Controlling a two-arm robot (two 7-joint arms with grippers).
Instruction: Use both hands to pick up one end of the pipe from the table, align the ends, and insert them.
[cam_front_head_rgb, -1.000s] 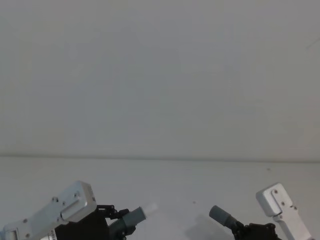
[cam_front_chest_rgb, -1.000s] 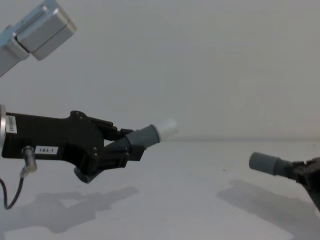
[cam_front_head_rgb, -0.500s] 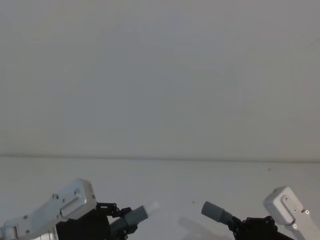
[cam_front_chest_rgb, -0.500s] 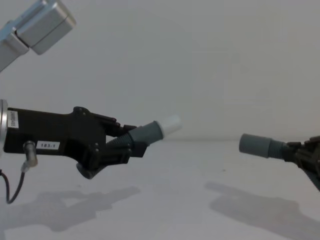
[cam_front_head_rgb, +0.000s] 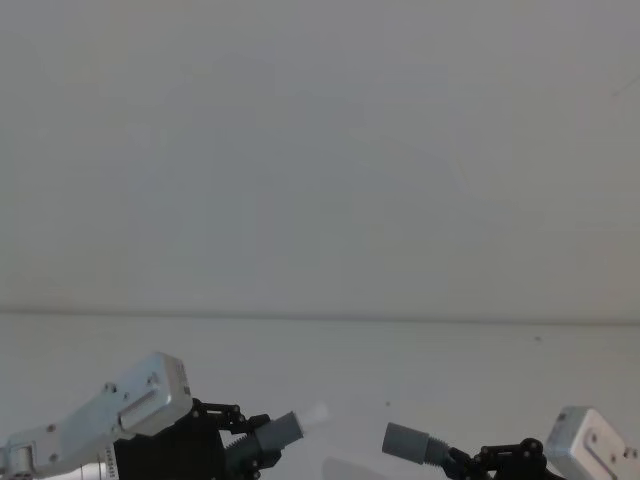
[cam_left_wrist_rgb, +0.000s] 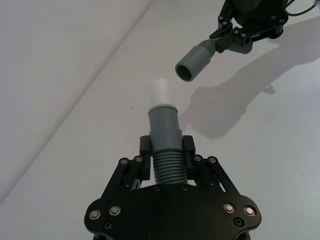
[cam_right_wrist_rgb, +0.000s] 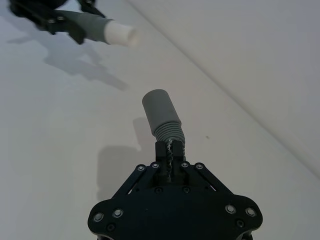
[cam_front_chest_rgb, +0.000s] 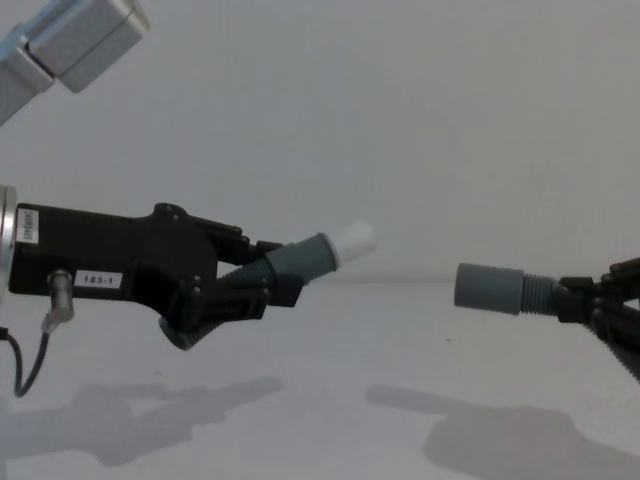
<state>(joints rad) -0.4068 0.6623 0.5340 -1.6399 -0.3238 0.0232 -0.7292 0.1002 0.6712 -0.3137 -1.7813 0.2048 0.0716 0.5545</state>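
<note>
We saw both pipe pieces aloft over tabletop (cam_front_chest_rgb: 330, 340), ends apart. Left gripper (cam_front_chest_rgb: 262, 282) jaws clamped on tipped piece (cam_front_chest_rgb: 300, 258) ribs; right gripper (cam_right_wrist_rgb: 170, 150) likewise on socket piece (cam_front_chest_rgb: 500, 290). We judged them light, bendy; hold near collar.

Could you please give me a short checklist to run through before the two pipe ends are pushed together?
1. Left gripper shut on the dark-grey ribbed plastic pipe piece with whitish tip: ok.
2. Right gripper shut on the dark-grey ribbed pipe piece with smooth socket sleeve: ok.
3. Both pieces lifted off the plain white table: ok, shadows lie below them.
4. Ends facing each other with a gap between: ok.
5. Axes in line: not ok; in the chest view the tip tilts upward and sits higher than the level socket.
6. Socket mouth open and unblocked: ok, seen in the left wrist view.
</note>
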